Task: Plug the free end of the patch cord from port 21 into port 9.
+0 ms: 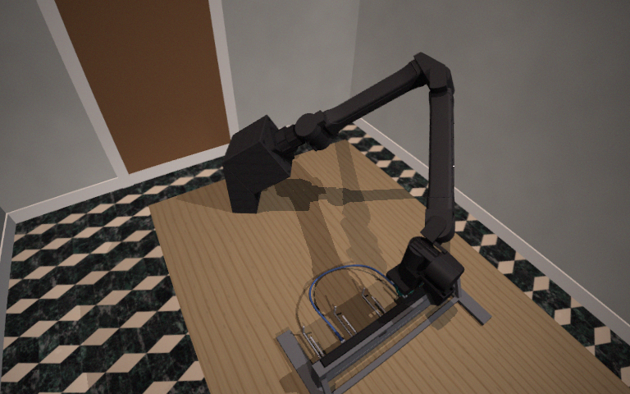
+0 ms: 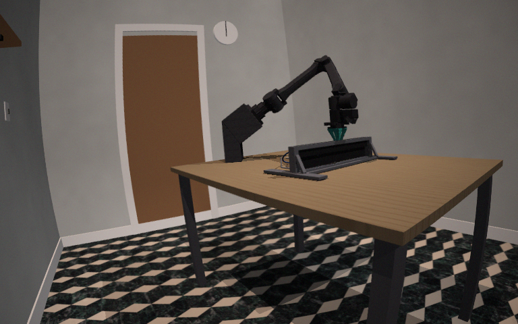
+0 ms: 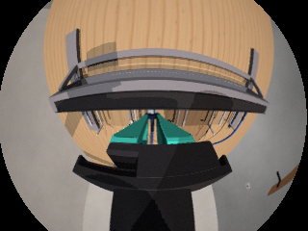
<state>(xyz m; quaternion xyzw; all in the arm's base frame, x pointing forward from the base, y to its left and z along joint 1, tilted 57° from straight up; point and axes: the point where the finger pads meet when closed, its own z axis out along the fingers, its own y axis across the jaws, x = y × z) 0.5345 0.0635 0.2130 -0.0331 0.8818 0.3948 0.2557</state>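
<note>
the port numbers on the rack (image 1: 391, 349) (image 2: 330, 143) (image 3: 159, 88) are unreadable.

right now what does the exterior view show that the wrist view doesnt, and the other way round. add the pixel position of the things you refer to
Only the exterior view shows the clock (image 2: 225, 32), the brown door (image 2: 163, 125) and the table's legs (image 2: 386, 282).

Only the wrist view shows the blue cord curving below the panel's right side.

Both show the rack (image 2: 332, 143) (image 3: 159, 87), the tabletop (image 2: 412, 179) (image 3: 164, 24) and the gripper (image 2: 337, 140) (image 3: 152, 116) by the rack's upper edge.
</note>
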